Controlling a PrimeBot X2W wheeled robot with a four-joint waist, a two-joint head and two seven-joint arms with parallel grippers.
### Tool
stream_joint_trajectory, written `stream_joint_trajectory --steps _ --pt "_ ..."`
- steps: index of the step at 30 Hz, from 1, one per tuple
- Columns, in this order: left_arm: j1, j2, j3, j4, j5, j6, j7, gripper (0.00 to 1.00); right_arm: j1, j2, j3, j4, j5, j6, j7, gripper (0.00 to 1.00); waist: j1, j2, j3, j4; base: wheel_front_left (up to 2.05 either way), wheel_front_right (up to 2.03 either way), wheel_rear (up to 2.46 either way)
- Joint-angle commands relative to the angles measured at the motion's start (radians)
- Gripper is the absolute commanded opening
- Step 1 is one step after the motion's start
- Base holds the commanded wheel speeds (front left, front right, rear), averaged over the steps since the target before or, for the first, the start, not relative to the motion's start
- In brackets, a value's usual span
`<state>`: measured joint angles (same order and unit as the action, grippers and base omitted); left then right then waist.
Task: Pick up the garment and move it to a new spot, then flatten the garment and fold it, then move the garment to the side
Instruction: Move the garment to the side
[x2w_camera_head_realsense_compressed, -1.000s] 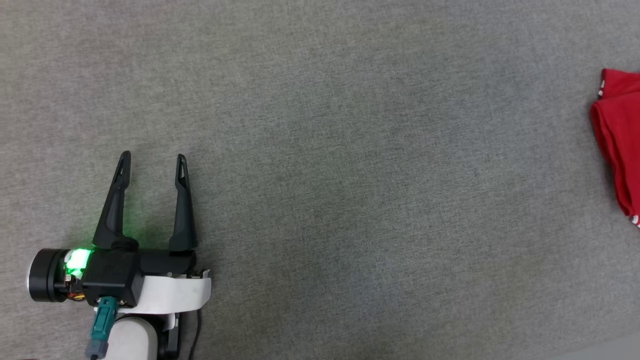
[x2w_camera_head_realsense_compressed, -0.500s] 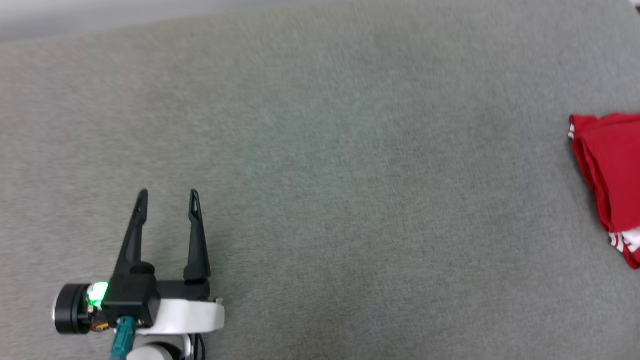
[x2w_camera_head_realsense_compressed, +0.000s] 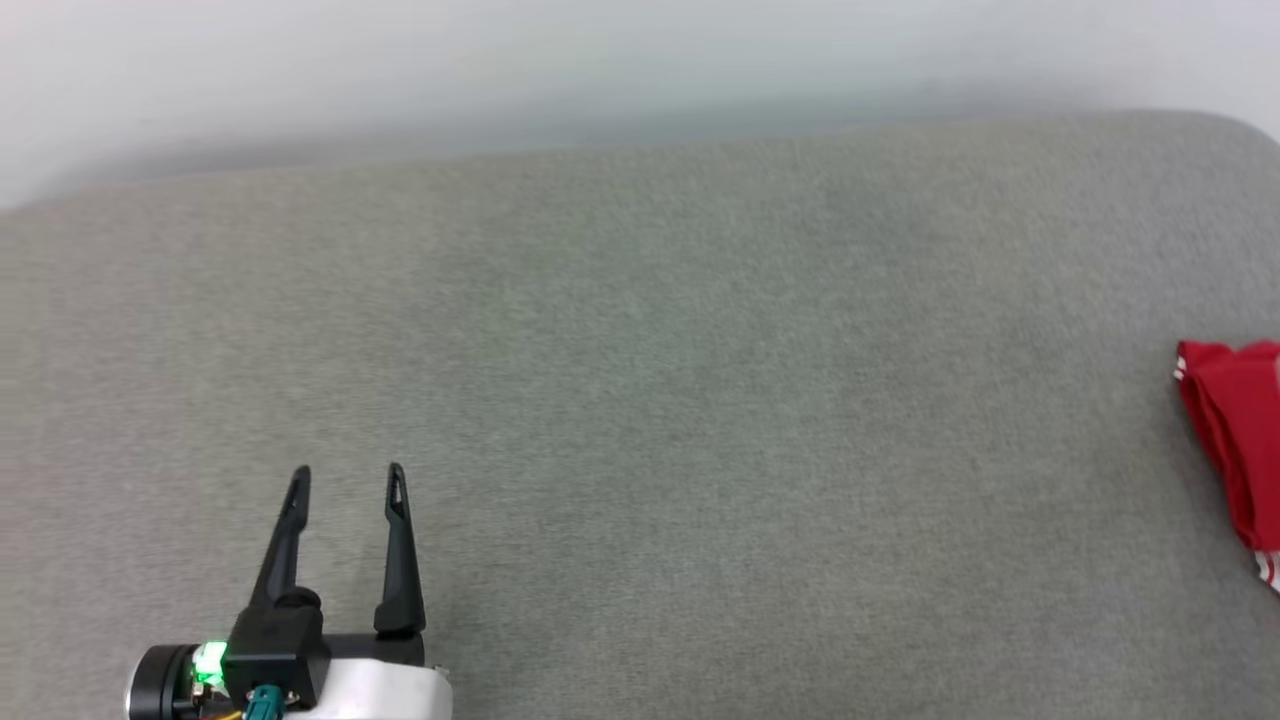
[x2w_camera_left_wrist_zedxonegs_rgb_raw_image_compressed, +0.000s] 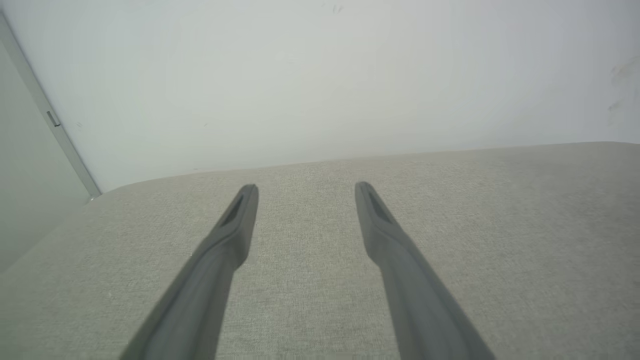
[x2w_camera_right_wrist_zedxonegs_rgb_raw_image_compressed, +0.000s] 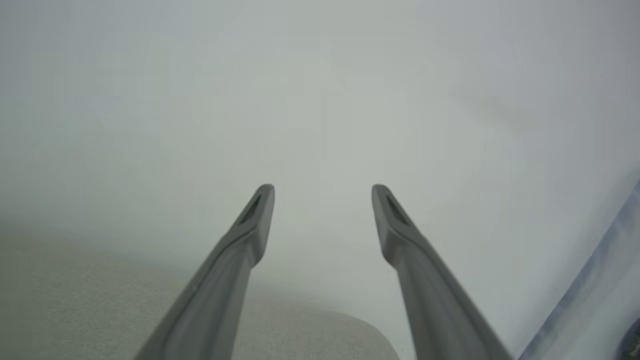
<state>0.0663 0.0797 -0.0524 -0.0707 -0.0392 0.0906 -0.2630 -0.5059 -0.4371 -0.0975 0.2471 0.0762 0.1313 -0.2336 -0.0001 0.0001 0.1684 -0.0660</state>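
Far right of the left claw (x2w_camera_head_realsense_compressed: 348, 473), the garment (x2w_camera_head_realsense_compressed: 1238, 432).

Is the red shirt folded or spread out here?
Folded, by what shows: the shirt lies as a compact bundle with stacked layers along its left edge. The picture's right edge cuts off the rest.

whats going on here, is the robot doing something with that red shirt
Nothing is being handled right now. The left gripper is open and empty over the grey surface, far from the garment, which lies at the right edge of the head view, seemingly folded. The right gripper is open and empty too, pointing toward a pale wall.
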Motion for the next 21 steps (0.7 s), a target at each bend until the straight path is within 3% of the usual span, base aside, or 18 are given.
stream_joint_trajectory --steps 1,3,12,21 --pt "0.015 -0.005 0.001 0.005 0.001 -0.002 -0.002 1.00 0.036 0.040 -0.001 -0.023 0.000 -0.001 -0.011 1.00 0.0001 -0.0001 -0.033 0.028 0.00 0.00 0.00" --pt "0.028 -0.009 -0.002 0.016 0.001 -0.008 -0.002 1.00 0.106 0.122 0.001 -0.082 0.001 -0.001 -0.023 1.00 0.0001 -0.0001 -0.057 0.043 0.00 0.00 0.00" --pt "0.052 -0.014 -0.018 0.048 0.004 -0.013 -0.002 1.00 0.335 0.287 0.044 -0.167 0.012 -0.001 -0.031 1.00 0.0001 -0.0001 -0.108 0.081 0.00 0.00 0.00" --pt "0.081 -0.019 -0.027 0.074 0.008 -0.021 -0.002 1.00 0.555 0.375 0.041 -0.207 0.052 -0.001 -0.031 1.00 0.0001 -0.0001 -0.157 0.110 0.00 0.00 0.00"
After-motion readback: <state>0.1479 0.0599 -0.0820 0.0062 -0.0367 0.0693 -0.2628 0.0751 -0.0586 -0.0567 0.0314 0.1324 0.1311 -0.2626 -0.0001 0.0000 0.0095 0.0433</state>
